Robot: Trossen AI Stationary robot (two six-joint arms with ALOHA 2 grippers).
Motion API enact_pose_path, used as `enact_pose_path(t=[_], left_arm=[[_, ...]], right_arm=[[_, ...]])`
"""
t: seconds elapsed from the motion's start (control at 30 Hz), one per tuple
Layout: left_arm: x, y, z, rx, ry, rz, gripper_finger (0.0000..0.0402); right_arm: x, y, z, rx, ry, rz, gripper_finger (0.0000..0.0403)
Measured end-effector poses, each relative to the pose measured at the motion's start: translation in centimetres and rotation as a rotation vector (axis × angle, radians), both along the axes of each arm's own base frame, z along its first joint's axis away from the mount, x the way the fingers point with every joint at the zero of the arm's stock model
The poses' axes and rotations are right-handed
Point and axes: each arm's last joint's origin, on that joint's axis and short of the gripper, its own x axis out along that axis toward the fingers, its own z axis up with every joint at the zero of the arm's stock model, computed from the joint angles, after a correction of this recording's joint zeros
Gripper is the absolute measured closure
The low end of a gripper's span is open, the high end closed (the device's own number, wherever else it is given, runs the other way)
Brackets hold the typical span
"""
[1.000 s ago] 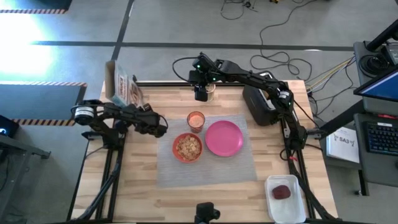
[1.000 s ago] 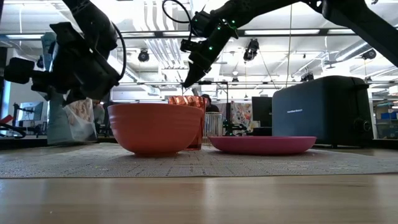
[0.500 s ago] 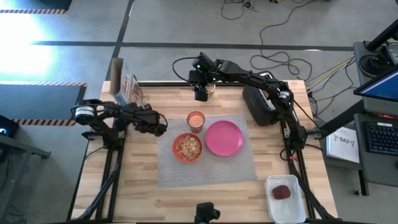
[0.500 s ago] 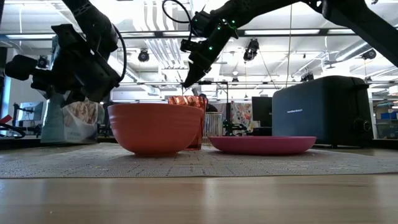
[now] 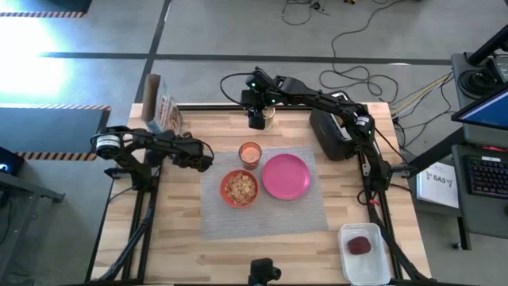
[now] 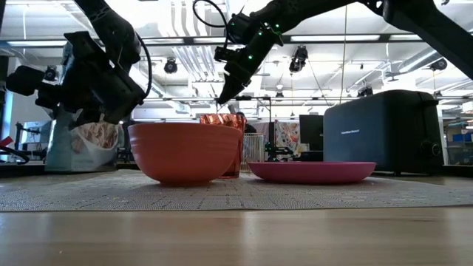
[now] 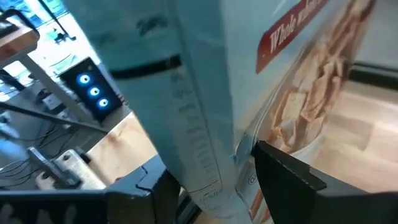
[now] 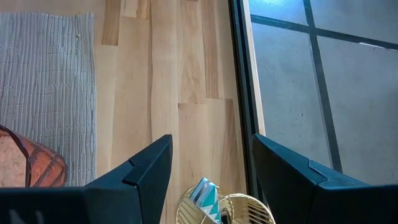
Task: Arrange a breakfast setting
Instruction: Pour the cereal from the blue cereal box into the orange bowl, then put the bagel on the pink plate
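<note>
A cereal box (image 5: 161, 114) stands at the table's far left corner, the left gripper (image 7: 214, 180) half closed around its edge; release it carelessly and the box may topple. The right gripper (image 5: 256, 121) hangs open and empty over a wire holder (image 8: 225, 210) at the far edge. Bowl (image 5: 239, 188), cup (image 5: 250, 152) and plate (image 5: 286, 175) sit on the mat (image 5: 309, 210), right of the left gripper.

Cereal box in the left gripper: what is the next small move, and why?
Probably ease the cereal box straight down until it stands on the far left corner of the table, then open the left gripper. The box is clamped between its fingers, roughly upright, and the bowl already holds cereal. The right gripper hangs open at the far edge.
</note>
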Motion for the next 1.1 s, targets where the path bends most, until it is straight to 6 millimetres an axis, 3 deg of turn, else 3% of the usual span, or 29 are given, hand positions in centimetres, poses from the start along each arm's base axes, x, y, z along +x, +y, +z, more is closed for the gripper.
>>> enact_pose_path(t=[0.37, 0.7, 0.87, 1.1], left_arm=[[0.9, 0.0, 0.6, -0.06, -0.033, 0.018, 0.0139], [3.1, -0.6, 2.1, -0.354, -0.147, 0.117, 0.01], [4.6, -1.9, 2.8, -0.415, -0.209, 0.012, 0.0097], [6.3, -6.2, 3.4, -0.237, -0.356, -0.267, 0.0097]], right_arm=[[0.0, 0.0, 0.0, 0.0, 0.0, 0.0, 0.0193], [0.0, 0.0, 0.0, 0.0, 0.0, 0.0, 0.0193], [0.0, 0.0, 0.0, 0.0, 0.0, 0.0, 0.0193], [0.0, 0.0, 0.0, 0.0, 0.0, 0.0, 0.0193]])
